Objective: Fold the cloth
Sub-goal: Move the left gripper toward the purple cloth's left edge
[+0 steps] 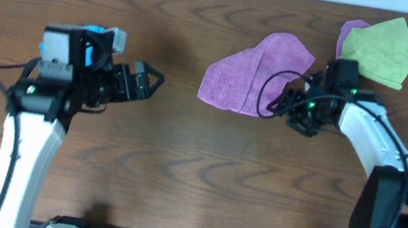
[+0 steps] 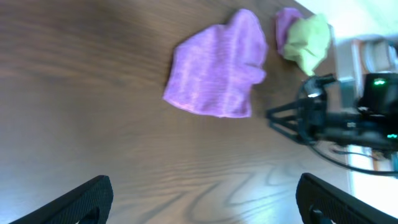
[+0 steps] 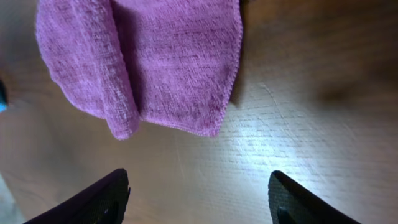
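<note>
Purple nubby cloth (image 3: 168, 62), rounded, creased (one fold), grainy wooden table (image 3: 298, 155)

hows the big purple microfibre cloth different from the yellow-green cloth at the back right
Colour: the purple microfibre cloth is violet, the yellow-green cloth lime. Support: the purple one lies on the bare wooden table; the yellow-green one overlaps a smaller purple cloth. Spread: the purple one covers more area than the yellow-green one. Both are soft, rumpled and ungripped.
</note>
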You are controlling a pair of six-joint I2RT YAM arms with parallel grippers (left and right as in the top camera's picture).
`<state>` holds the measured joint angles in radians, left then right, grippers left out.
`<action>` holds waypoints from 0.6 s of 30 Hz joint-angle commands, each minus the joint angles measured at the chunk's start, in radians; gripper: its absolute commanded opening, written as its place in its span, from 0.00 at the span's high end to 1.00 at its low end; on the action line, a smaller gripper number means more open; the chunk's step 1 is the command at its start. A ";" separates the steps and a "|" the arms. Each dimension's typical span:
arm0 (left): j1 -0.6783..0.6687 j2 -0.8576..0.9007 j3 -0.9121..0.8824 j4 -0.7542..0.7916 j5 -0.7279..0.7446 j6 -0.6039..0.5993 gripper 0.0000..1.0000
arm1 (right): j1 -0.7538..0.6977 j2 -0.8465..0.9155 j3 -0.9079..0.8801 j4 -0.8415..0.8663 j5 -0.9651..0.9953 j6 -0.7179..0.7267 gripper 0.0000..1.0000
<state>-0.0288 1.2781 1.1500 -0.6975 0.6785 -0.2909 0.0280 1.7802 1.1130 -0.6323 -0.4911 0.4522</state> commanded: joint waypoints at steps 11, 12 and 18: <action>-0.039 0.250 0.018 0.173 0.135 -0.164 0.05 | 0.000 0.000 -0.162 0.292 -0.084 0.236 0.36; -0.048 0.264 0.018 0.181 0.135 -0.167 0.05 | 0.000 0.000 -0.164 0.303 -0.082 0.236 0.37; -0.101 0.326 0.018 0.271 0.135 -0.190 0.05 | 0.000 0.000 -0.165 0.352 -0.055 0.273 0.39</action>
<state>-0.1127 1.5864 1.1526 -0.4480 0.7944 -0.4610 0.0284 1.7802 0.9550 -0.2905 -0.5507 0.6865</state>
